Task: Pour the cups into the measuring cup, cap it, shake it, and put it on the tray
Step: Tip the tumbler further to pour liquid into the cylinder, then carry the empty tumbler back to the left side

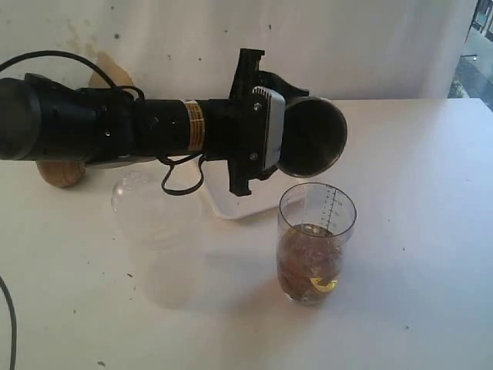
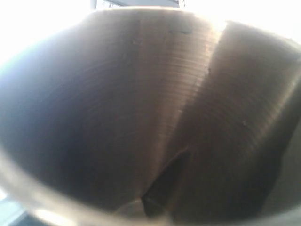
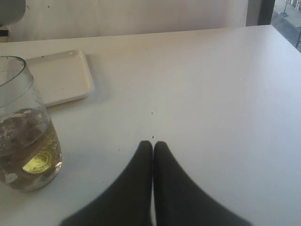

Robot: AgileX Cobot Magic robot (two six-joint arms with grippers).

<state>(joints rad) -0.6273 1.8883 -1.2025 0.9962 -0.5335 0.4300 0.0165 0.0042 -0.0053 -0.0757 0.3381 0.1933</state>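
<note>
My left gripper is shut on the steel tumbler, holding it on its side in the air just above and behind the measuring cup. The tumbler's dark mouth faces the camera. Its brushed metal wall fills the left wrist view and hides the fingers. The measuring cup stands upright and uncapped, about half full of brownish contents with something yellow at the bottom. The brown wooden cup peeks out behind the left arm. My right gripper is shut and empty, well above the table beside the measuring cup.
The white tray lies behind the measuring cup, mostly hidden by the left arm; it shows better in the right wrist view. A frosted translucent container stands under the arm to the left. The table's far edge meets a white wall.
</note>
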